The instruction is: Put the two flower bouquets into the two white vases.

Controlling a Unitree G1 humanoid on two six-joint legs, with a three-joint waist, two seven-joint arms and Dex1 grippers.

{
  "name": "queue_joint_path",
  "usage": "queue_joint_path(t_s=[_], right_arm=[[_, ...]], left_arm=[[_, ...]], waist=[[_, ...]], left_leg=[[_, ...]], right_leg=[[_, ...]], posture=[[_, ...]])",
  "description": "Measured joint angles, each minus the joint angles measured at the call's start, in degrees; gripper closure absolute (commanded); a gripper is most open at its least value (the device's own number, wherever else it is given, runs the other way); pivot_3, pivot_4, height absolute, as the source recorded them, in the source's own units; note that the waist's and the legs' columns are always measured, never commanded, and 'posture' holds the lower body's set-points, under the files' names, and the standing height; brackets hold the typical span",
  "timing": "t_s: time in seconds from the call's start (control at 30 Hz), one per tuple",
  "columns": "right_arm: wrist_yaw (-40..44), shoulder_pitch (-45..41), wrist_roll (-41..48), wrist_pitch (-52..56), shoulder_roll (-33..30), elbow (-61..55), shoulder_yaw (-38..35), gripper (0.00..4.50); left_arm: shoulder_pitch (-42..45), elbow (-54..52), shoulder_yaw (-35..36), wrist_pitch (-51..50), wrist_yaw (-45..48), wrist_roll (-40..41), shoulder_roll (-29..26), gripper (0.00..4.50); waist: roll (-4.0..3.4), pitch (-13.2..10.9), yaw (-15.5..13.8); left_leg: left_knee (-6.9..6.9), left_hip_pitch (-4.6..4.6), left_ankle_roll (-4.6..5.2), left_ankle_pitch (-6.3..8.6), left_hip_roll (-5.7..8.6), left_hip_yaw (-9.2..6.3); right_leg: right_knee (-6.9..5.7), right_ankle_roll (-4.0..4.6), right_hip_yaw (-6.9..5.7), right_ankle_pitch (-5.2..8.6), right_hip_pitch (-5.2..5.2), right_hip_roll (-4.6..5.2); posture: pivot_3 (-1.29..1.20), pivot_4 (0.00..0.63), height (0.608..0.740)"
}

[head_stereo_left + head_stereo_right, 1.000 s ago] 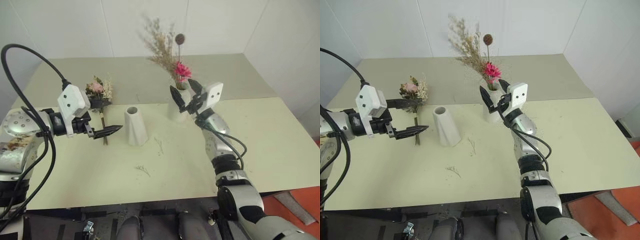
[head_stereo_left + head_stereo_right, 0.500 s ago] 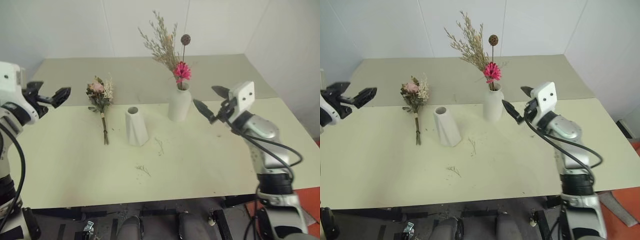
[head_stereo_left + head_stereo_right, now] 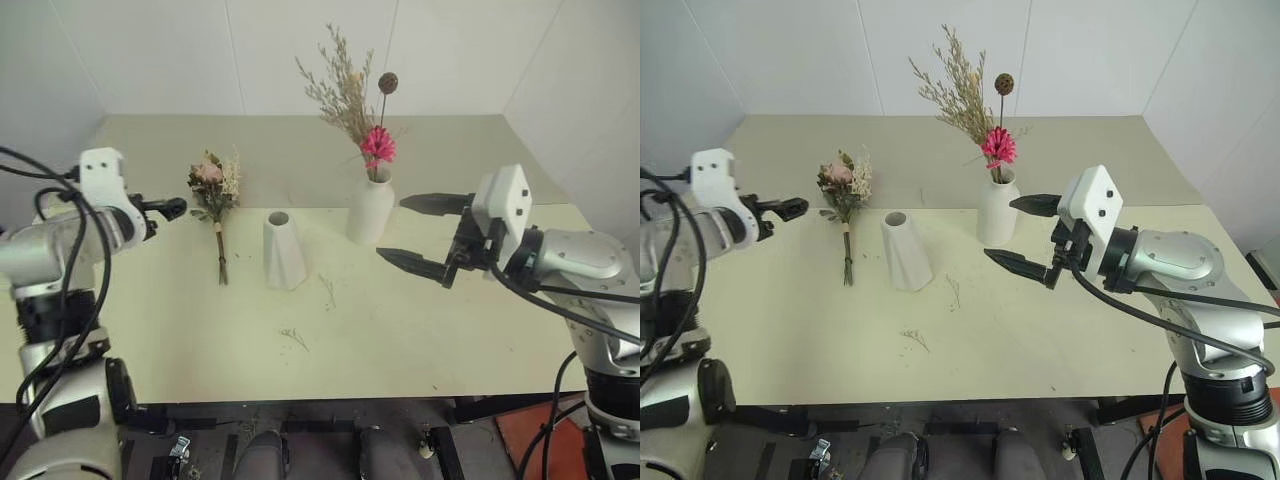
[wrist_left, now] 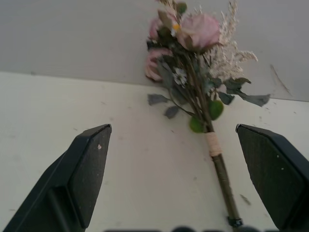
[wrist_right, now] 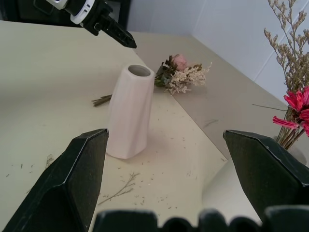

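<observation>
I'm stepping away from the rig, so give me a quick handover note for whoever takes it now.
Left gripper: jaws open, empty, in the air pointing at the rose bouquet.
Right gripper: jaws open, empty, in front of the tall vase.
Done: daisy bouquet stands in the tall vase.
Left: rose bouquet lies flat on the table, beside the short vase, which stands upright and empty. Pick it up by the stem and put it in that vase.

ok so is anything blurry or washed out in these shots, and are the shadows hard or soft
Head views: even, soft light, faint shadow beside the faceted vase, nothing blown out. Left wrist view: the rose bouquet is slightly soft, pale table nearly washed. Right wrist view: its own black fingers loom large and soft-edged.
</observation>
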State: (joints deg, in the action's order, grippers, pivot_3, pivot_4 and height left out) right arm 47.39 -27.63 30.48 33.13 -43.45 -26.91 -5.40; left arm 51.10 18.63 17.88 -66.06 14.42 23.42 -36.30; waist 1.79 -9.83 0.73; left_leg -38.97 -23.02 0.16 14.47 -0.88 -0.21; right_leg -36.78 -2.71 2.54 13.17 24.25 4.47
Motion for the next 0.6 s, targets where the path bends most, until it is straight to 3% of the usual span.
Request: queue_joint_path(t_s=[0.3, 0.57, 0.6], right_arm=[[-5.45, 1.62, 0.9, 4.46, -0.5, -4.08, -1.56, 0.03], [-4.7, 1.69, 4.8, 6.29, -3.48, -6.89, -4.51, 0.03], [-4.68, 1.74, 5.16, 6.29, -3.74, -7.04, -4.7, 0.01]], left_arm=[[8.23, 21.4, -7.64, 7.71, 4.22, -5.22, 4.21, 0.0], [15.19, 37.95, -7.11, 17.32, 5.63, -7.49, 6.6, 0.0], [16.02, 39.75, -7.01, 17.98, 6.29, -7.59, 6.7, 0.18]], waist=[[0.0, 0.0, 0.03], [0.02, -0.01, 0.0], [0.02, -0.01, 0.03]], left_leg=[[0.0, -0.18, 0.01, 0.0, 0.02, 0.0], [-0.01, -0.22, 0.02, 0.01, 0.03, -0.02], [-0.01, -0.23, 0.02, 0.01, 0.03, -0.02]], right_leg=[[-0.02, 0.0, -0.02, 0.0, 0.08, 0.01], [0.04, -0.01, -0.06, 0.0, 0.06, 0.01], [0.04, -0.01, -0.06, 0.0, 0.06, 0.01]], posture=[[0.0, 0.15, 0.74], [0.0, 0.15, 0.74], [0.0, 0.15, 0.74]])
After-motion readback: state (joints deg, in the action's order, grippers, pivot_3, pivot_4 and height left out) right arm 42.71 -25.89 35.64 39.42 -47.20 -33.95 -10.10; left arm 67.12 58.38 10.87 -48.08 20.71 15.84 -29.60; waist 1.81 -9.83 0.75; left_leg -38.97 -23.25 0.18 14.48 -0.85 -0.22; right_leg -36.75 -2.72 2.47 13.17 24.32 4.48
